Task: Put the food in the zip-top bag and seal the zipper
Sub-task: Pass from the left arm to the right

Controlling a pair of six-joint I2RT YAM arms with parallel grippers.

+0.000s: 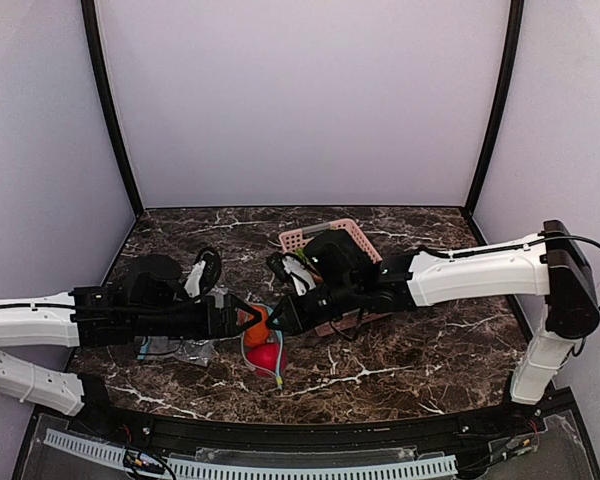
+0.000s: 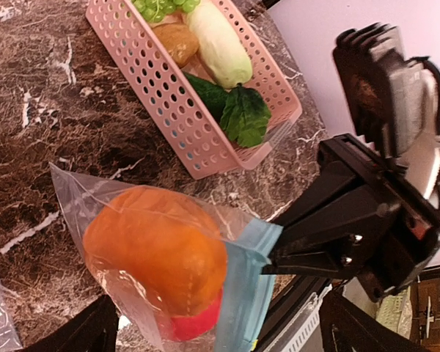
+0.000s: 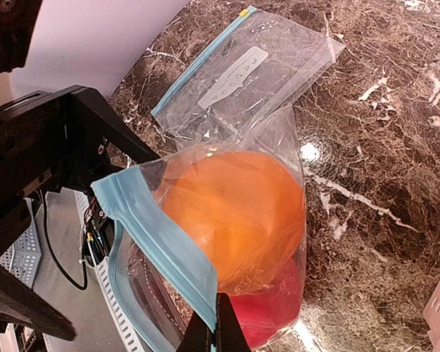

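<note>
At the left of the top view a spare bag (image 1: 185, 350) lay flat on the table (image 1: 410, 350). Just right of it the left gripper (image 1: 238, 320) reached in with its fingers spread wide to either side of the zip-top bag (image 3: 279, 139). As far as its own wrist view showed, it was released rather than pinching. The bag hung at the centre of the frame, between the two grippers. It held an orange fruit (image 3: 235, 213) with a red fruit (image 3: 268, 312) beneath it. Its light blue zipper (image 3: 158, 235) gaped, the two strips visibly apart. To the right, the right gripper (image 3: 216, 319) was clenched on the zipper's upper end. Further right, a pink basket (image 2: 176, 110) contained a grape bunch (image 2: 158, 9) and other toy produce. By my judgement the loading was largely done and sealing was the step in hand, though the grapes might yet belong inside. The next move probably called for the left gripper to close on the strip near its own end. One gripper could then anchor the bag while the other pressed the strips together along their whole length.
</note>
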